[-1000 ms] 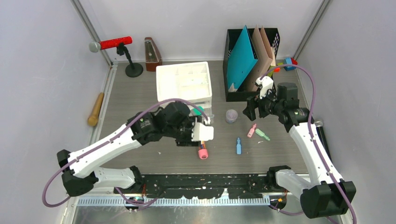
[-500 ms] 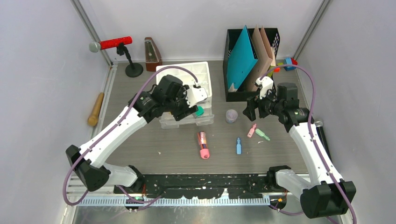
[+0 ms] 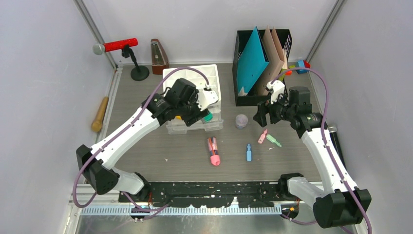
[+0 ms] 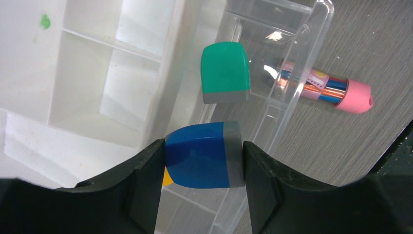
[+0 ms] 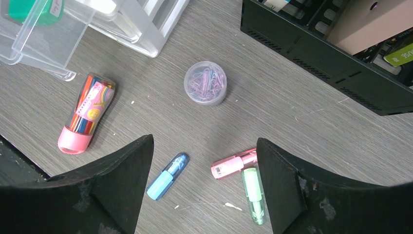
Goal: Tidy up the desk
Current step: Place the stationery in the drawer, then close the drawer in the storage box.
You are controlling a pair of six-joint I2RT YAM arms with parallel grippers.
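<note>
I see the desk point(image 3: 146, 151) filling the middle of the top picture, from the pale walls down to the black rail at the bottom. A black file box point(image 3: 240, 73) with folders stands on it at the upper right. A white tray point(image 3: 192, 80) with little boxes sits at the upper middle. A clear drawer point(image 4: 319, 29) sticks out just below the tray.

My left gripper point(image 4: 202, 161) hangs over the tray and drawer. It is squeezed tight on a blue block point(image 4: 195, 163) with a grey end. A green block point(image 4: 225, 72) lies in the clear drawer.

My right gripper point(image 5: 202, 185) is spread wide and holds nothing. It hangs over the right middle of the desk.

Under it lie:
- a pink tube of pens point(image 5: 85, 114)
- a round jar of paper clips point(image 5: 205, 83)
- a blue marker point(image 5: 168, 175)
- a pink marker point(image 5: 234, 164)
- a green marker point(image 5: 253, 195), just beside the pink one
</note>
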